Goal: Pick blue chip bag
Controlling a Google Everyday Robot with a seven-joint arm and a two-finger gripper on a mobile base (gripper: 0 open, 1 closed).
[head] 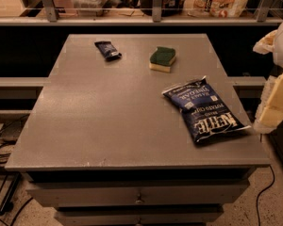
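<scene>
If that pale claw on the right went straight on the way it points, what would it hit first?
Probably the blue chip bag, just left of the gripper at the right edge of the table. Depth is unclear, so perhaps the table first.

End effector point(276, 105) right edge; open tabletop point(108, 117) around blue chip bag point(205, 111).

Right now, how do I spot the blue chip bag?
Look at the big grey table, near its right edge, beside the robot's pale pincer. The crinkly white-lettered navy chip bag lies flat there. It is far bigger than the small dark blue wrapper and green-and-yellow sponge.
</scene>
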